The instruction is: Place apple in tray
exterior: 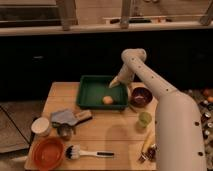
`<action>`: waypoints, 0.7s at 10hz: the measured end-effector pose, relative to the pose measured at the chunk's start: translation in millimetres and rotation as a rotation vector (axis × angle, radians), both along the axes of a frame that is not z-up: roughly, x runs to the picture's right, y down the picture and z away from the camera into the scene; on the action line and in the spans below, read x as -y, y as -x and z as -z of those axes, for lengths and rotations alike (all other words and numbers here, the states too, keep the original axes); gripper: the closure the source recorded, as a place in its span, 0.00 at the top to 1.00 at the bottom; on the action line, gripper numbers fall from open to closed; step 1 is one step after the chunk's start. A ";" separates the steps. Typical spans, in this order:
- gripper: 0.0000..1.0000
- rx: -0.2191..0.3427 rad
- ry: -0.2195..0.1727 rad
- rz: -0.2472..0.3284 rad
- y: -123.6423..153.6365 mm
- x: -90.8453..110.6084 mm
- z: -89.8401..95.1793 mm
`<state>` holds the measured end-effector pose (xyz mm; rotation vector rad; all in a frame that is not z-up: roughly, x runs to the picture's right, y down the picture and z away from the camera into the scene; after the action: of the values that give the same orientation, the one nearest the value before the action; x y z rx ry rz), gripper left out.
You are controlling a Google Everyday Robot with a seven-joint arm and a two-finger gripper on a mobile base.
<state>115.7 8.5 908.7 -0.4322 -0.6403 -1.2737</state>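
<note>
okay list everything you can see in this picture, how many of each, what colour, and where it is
small round yellow-orange apple: one, inside the tray, near its front wall
dark green rectangular plastic tray: one, back middle of the table
dark maroon bowl: one, right of the tray
light green cup: one, in front of the maroon bowl
round orange bowl: one, front left corner
white brush with dark bristles: one, right of the orange bowl
white cup: one, left edge
grey cloth: one, left of centre
wooden table: one, light brown
gripper: one, white, over the tray's back right part, above the apple and apart from it
</note>
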 end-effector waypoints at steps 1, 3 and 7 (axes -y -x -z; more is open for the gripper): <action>0.80 0.001 0.000 0.001 1.0 0.2 -0.1; 0.80 0.000 0.000 0.000 0.4 0.1 0.0; 0.80 0.000 0.001 0.000 0.0 -1.0 -0.7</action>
<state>115.8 9.4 909.4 -0.4333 -0.6413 -1.2733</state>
